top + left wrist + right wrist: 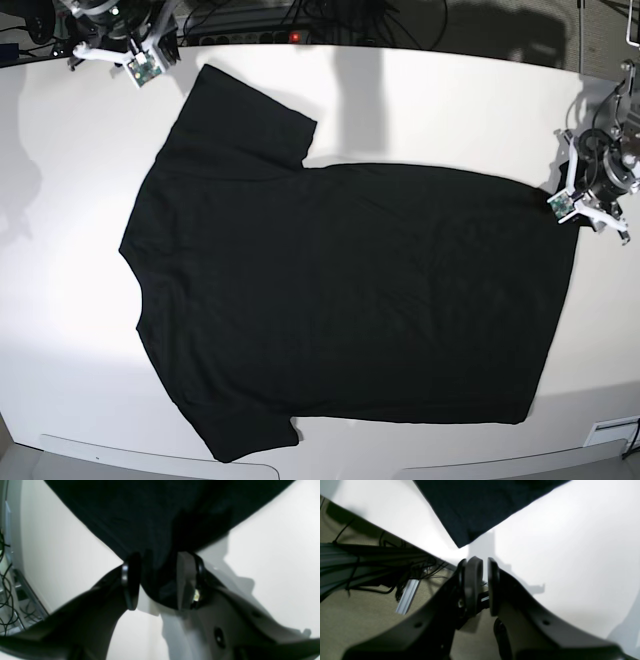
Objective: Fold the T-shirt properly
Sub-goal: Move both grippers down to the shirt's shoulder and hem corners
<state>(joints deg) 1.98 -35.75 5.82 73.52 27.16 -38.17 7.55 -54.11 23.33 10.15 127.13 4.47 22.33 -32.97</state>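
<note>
The black T-shirt (340, 300) lies spread flat on the white table (60, 250), plain side up, sleeves toward the left and hem toward the right. My left gripper (563, 200) is at the hem's far right corner. In the left wrist view the jaws stand apart (160, 580), with the black cloth corner (150, 517) lying between them. My right gripper (140, 65) is at the table's far left corner, just off the far sleeve. In the right wrist view it (485, 585) is shut and empty, a short way from the sleeve tip (475, 505).
Cables (395, 580) and an aluminium frame bar (406, 596) hang past the table edge beside my right gripper. A power strip with a red light (291, 37) lies behind the table's far edge. More cables (6, 597) show at the left of the left wrist view.
</note>
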